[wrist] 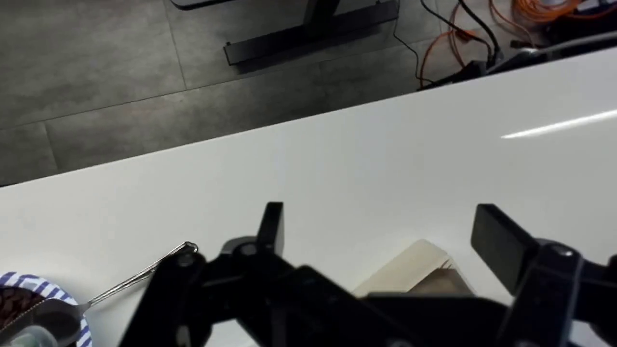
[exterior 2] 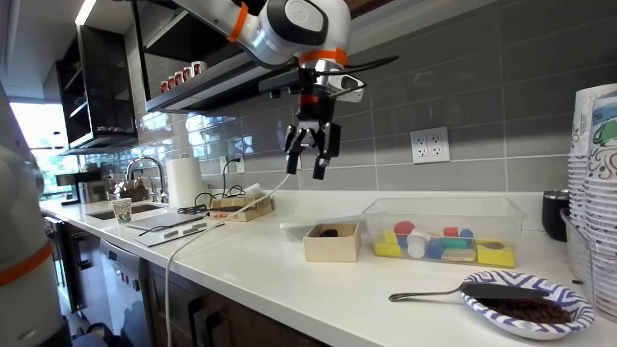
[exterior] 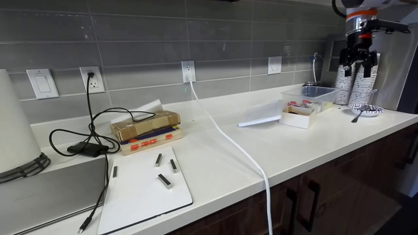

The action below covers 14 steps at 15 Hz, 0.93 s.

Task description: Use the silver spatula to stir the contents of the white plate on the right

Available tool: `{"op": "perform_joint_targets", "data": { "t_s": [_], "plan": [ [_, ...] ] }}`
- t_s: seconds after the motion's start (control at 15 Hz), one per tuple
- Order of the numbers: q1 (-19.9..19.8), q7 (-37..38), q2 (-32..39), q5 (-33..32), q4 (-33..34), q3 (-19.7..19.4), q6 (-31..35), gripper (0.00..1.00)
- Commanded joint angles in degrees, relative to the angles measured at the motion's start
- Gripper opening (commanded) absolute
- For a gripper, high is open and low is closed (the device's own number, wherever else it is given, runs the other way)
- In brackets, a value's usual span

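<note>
The white plate has a blue-purple zigzag pattern and holds small dark brown bits. It stands near the cup stacks and also shows at the lower left of the wrist view. The silver spatula lies with its blade over the plate and its handle sticking out past the rim above the counter; it also shows in the wrist view. My gripper is open and empty, high above the counter; its spread fingers also show in the wrist view, away from the spatula.
A small wooden box and a clear bin of coloured blocks stand behind the plate along the wall. Tall paper cup stacks stand beside the plate. A white cable crosses the counter.
</note>
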Motion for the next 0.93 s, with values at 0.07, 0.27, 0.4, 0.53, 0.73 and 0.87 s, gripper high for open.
{"op": "perform_joint_targets", "data": {
  "t_s": [0.07, 0.27, 0.4, 0.53, 0.73, 0.87],
  "plan": [
    [-3.4, 5.7, 9.2, 8.0, 6.4, -1.5, 3.1, 1.0],
    [-5.5, 9.5, 12.8, 12.3, 6.0, -2.0, 8.0, 1.0],
    [-6.7, 12.2, 15.2, 15.1, 5.8, -2.2, 12.1, 1.0],
    [-7.8, 14.5, 18.3, 18.1, 6.7, -2.3, 16.0, 1.0],
    [-8.9, 19.2, 21.4, 21.7, 6.8, -2.2, 22.3, 1.0],
    [-9.4, 22.5, 23.1, 23.4, 6.6, -2.3, 26.9, 1.0]
  ]
}}
